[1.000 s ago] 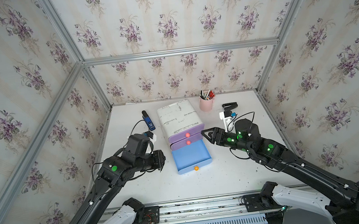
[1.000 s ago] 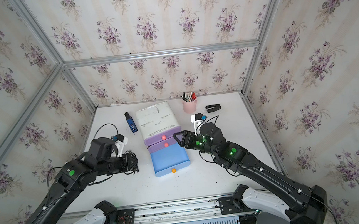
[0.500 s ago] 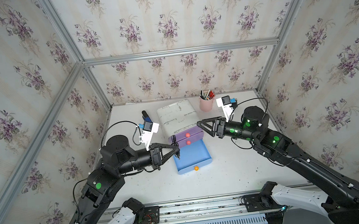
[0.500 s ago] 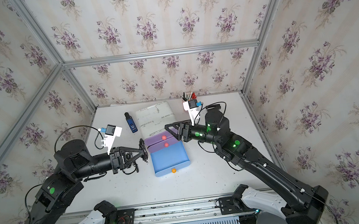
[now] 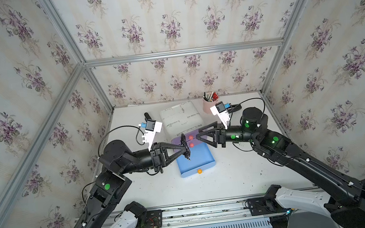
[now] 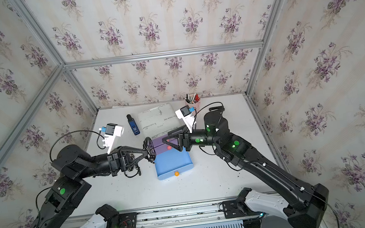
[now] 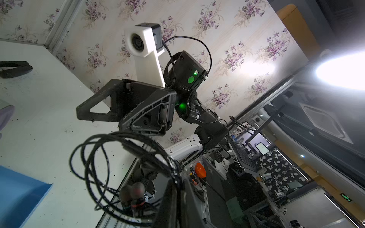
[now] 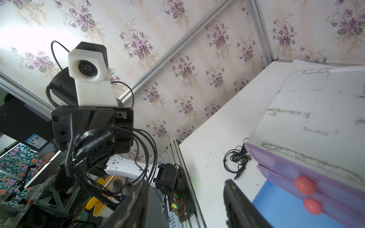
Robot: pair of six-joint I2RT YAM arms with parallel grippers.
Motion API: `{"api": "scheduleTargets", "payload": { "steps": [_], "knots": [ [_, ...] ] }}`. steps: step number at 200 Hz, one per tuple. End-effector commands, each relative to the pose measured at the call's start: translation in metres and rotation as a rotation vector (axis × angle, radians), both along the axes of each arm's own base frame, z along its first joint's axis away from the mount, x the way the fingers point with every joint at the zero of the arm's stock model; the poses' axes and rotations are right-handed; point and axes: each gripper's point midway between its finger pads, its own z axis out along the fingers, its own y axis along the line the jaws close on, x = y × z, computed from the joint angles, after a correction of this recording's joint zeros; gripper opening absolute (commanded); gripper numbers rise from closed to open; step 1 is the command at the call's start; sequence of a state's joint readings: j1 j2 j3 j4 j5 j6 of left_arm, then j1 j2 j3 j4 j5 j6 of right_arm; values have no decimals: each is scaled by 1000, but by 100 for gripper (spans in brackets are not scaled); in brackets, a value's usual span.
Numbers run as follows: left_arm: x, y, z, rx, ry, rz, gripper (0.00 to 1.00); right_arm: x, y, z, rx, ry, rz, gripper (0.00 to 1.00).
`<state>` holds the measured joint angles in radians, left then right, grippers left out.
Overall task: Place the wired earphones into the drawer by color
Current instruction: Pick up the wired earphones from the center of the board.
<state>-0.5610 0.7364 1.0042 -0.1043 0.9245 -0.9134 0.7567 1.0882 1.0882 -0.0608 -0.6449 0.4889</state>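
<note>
A coiled bundle of black wired earphones [image 5: 184, 144] [image 6: 149, 147] hangs from my left gripper [image 5: 184, 148] [image 6: 146, 152], which is shut on it above the back left corner of the open blue drawer [image 5: 197, 161] [image 6: 173, 164]. In the left wrist view the earphones [image 7: 128, 167] loop out from my left gripper [image 7: 177, 187]. My right gripper [image 5: 198, 134] [image 6: 165, 137] [image 8: 185, 189] faces them, open and holding nothing, over the purple drawers [image 5: 177, 140]. Another black earphone bundle [image 6: 133, 170] [image 8: 236, 159] lies on the table left of the cabinet.
The white-topped cabinet [image 5: 181, 119] stands at the back centre, with red knobs [image 8: 305, 185] on its shut purple drawers. A pink pen cup [image 6: 193, 103], a dark blue device [image 6: 133, 126] and a black stapler-like item [image 6: 217, 109] sit along the back.
My left gripper rose higher above the table left of the drawer and swung right, carrying the black earphones over the drawer's corner. My right gripper lifted and turned toward them.
</note>
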Motion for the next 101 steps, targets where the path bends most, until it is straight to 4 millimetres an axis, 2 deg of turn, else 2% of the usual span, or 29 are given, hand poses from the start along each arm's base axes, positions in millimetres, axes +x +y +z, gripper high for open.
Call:
{"api": "scheduleTargets", "payload": {
  "steps": [1,55,101],
  "knots": [
    [-1,-1,8,-29,-31,-8,6,-8,8,7,31,-44,51,63],
    [6,-3,-3,-4,-8,8,5,-9,27,11,44,-51,89,63],
    [7,-3,-8,11,-3,18,5,-19,43,12,47,-51,140,63]
  ]
}}
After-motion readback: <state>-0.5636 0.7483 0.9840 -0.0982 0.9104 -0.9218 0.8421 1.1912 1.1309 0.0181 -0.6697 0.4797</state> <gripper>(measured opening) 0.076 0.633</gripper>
